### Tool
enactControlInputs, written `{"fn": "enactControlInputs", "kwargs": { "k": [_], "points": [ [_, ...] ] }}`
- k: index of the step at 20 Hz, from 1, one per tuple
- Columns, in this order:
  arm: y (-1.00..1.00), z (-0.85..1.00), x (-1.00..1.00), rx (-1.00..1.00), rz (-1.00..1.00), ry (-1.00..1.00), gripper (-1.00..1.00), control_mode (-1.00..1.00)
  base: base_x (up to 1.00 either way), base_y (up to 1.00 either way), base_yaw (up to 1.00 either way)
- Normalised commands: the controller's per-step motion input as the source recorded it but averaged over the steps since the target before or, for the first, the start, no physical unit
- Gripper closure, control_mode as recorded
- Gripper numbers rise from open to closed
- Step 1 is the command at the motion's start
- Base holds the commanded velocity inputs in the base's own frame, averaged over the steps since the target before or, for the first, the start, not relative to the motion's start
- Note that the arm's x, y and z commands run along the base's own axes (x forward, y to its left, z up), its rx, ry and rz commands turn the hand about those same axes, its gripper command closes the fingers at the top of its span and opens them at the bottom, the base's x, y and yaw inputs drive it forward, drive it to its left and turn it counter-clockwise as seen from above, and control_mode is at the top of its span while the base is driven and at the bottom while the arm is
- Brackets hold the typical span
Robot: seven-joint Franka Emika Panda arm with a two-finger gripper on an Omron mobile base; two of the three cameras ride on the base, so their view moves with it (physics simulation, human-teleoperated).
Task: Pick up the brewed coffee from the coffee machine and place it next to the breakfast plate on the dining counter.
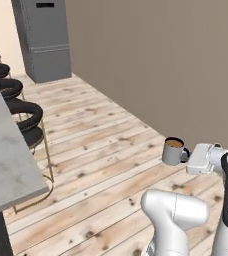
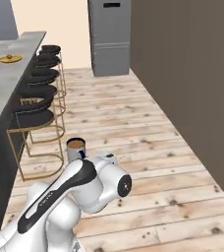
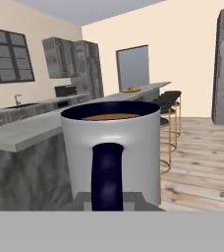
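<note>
Item in hand: small grey cylindrical mug of brown coffee, upright, carried above the wooden plank floor; my gripper is pinched on its dark handle

Done: pick-up, judging by the mug clear of any machine

Left: reach the long grey marble-look dining counter, set the mug beside the round yellow-green breakfast plate, far along it; black bar stools line that side

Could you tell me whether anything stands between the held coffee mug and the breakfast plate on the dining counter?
Nothing visible blocks it: the mug hangs over open floor, and only bare dining counter leads to the plate; the stools stand beside it.
</note>
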Motion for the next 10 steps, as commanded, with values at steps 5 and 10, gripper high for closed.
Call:
{"fn": "enactControlInputs", "kwargs": {
  "k": [5,10],
  "points": [
    [0.00,0.00,0.00,0.00,0.00,0.00,1.00,1.00,0.96,-0.95,0.38],
    [0.00,0.00,0.00,0.00,0.00,0.00,1.00,1.00,1.00,-0.82,0.43]
  ]
}}
